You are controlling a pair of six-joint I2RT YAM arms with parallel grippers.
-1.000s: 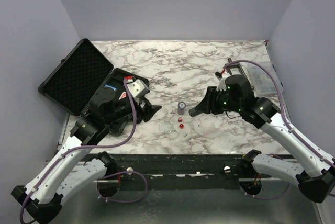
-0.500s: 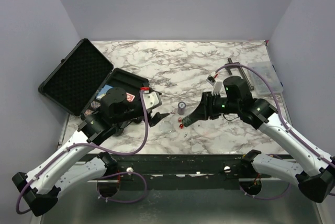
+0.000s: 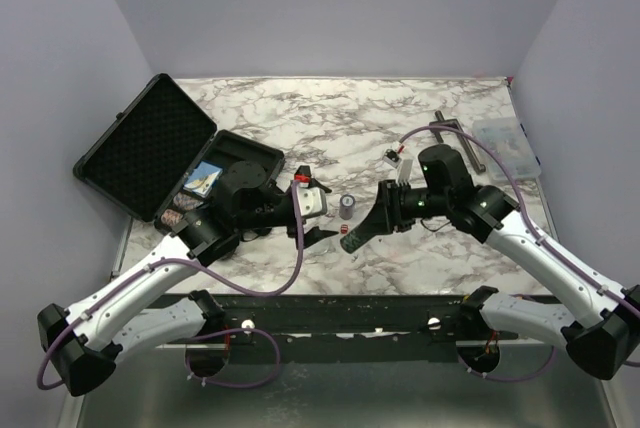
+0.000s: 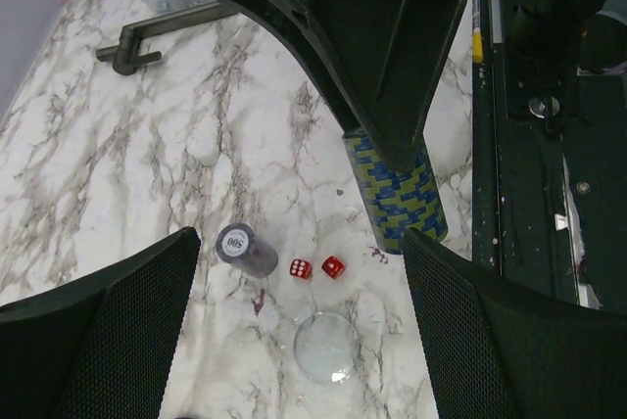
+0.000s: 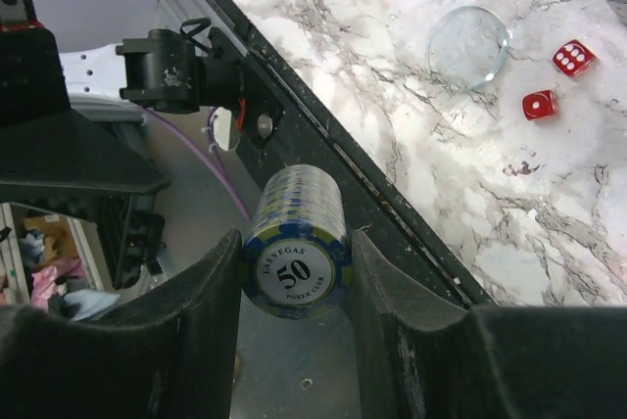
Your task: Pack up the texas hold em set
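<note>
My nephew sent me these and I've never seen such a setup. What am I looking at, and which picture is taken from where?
These are two robot arms bolted to a marble table, packing a poker set. One picture looks down from overhead; the other two come from cameras on the wrists. The open black case sits at the left. On the table are a grey chip stack, two red dice and a clear disc. The right gripper is shut on a blue-green chip stack marked 50. The left gripper is open, holding nothing.
</note>
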